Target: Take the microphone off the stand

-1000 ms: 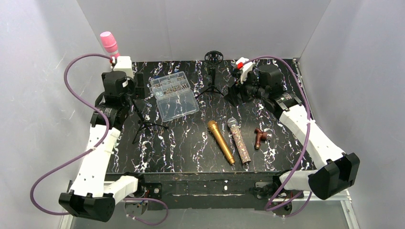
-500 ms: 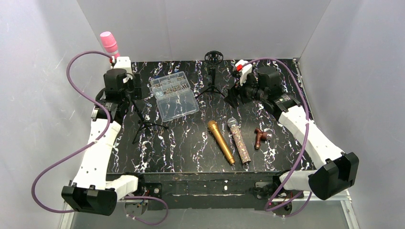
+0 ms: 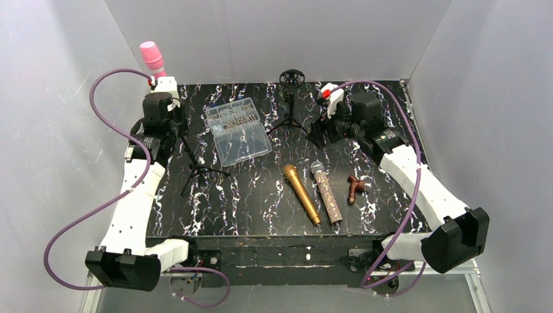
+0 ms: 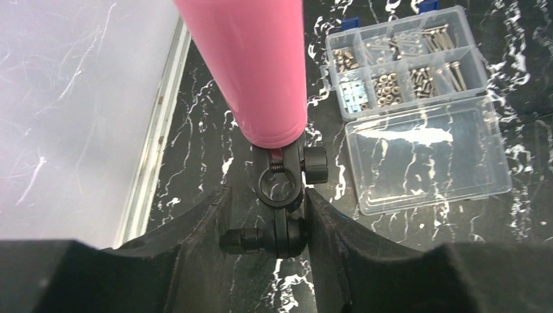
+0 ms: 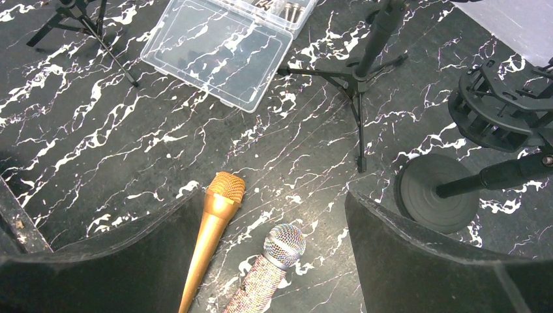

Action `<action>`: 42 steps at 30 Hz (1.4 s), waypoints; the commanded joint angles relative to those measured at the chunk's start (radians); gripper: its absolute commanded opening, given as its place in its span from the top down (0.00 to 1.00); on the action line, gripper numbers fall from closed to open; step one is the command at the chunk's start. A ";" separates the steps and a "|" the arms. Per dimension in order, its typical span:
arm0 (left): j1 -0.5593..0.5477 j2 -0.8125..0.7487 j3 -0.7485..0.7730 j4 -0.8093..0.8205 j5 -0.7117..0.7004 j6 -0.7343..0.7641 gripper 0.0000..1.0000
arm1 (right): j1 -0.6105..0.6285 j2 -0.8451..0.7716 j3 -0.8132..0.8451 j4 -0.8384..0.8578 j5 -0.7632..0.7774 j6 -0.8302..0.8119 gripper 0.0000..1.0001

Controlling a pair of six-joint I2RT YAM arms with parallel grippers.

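Observation:
The pink microphone [image 3: 151, 56] stands upright at the back left, above my left wrist. In the left wrist view its pink body [image 4: 254, 65] fills the top, with its lower end just above the black stand clamp [image 4: 280, 195]. My left gripper [image 4: 267, 215] straddles that clamp below the microphone; the right finger touches it and the side knob meets the left finger. The stand's tripod legs [image 3: 195, 171] rest on the table. My right gripper [image 5: 274, 208] is open and empty, hovering above the gold microphone [image 5: 212, 235] and the glitter microphone [image 5: 270, 261].
A clear screw box [image 3: 238, 130] lies open right of the stand. A second tripod stand [image 3: 288, 117] with a round mount is at the back. A round-base stand [image 5: 435, 192] stands by my right gripper. A brown fitting [image 3: 355, 188] lies at the right.
My left gripper has shifted slightly up and to the right, and the pink microphone's top has moved with it. The tripod legs stay put. The right arm has barely moved.

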 commanded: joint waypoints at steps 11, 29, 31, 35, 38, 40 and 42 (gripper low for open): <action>0.010 -0.029 0.048 -0.060 0.108 -0.037 1.00 | 0.004 -0.035 -0.005 0.029 -0.005 0.002 0.12; -0.032 -0.184 -0.126 0.019 1.047 0.019 1.00 | 0.005 0.009 0.186 -0.010 -0.305 0.072 0.12; -0.061 -0.173 -0.125 0.046 1.048 0.065 1.00 | 0.004 0.032 0.218 0.011 -0.380 0.107 0.13; -0.100 -0.153 -0.123 0.078 1.054 0.125 1.00 | 0.006 0.076 0.260 0.081 -0.520 0.189 0.13; -0.131 -0.146 -0.115 0.079 1.050 0.164 1.00 | 0.014 0.106 0.283 0.117 -0.571 0.219 0.13; -0.161 -0.149 -0.119 0.076 1.048 0.208 1.00 | 0.025 0.118 0.292 0.134 -0.596 0.220 0.13; -0.205 -0.160 -0.137 0.076 1.036 0.262 1.00 | 0.039 0.130 0.301 0.149 -0.612 0.221 0.13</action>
